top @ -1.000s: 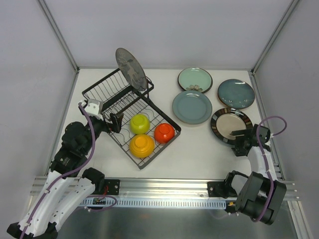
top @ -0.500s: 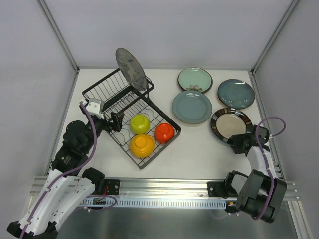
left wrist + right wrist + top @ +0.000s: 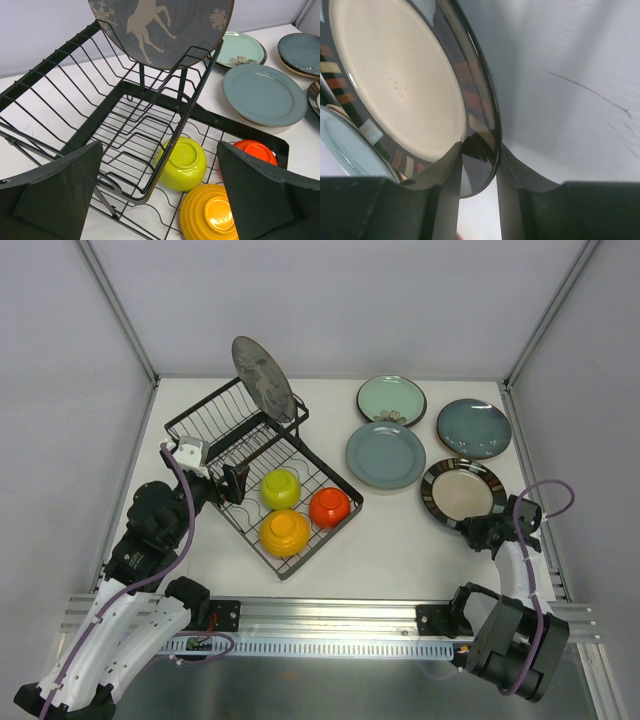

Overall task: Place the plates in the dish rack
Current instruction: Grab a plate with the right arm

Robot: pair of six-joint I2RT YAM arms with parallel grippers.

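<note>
My right gripper (image 3: 476,532) (image 3: 477,165) is shut on the near rim of a plate with a cream centre and a dark rim of coloured blocks (image 3: 460,490) (image 3: 395,75). One finger is on its top face, the other under it. A dark grey plate with a white deer pattern (image 3: 262,378) (image 3: 160,30) stands upright in the black wire dish rack (image 3: 240,430) (image 3: 125,100). Mint green (image 3: 391,399), grey-blue (image 3: 385,455) and dark teal (image 3: 473,427) plates lie flat on the table. My left gripper (image 3: 232,485) (image 3: 160,200) is open and empty over the rack's near-left side.
Yellow-green (image 3: 281,487), orange-yellow (image 3: 285,531) and red-orange (image 3: 330,506) bowls sit upside down in the rack's lower basket. Enclosure walls and aluminium posts bound the table on three sides. The right wall is close behind my right gripper.
My right wrist has shifted a little towards the near edge and its fingers have settled on the plate's rim. The plate has nudged slightly. The left arm has not moved.
</note>
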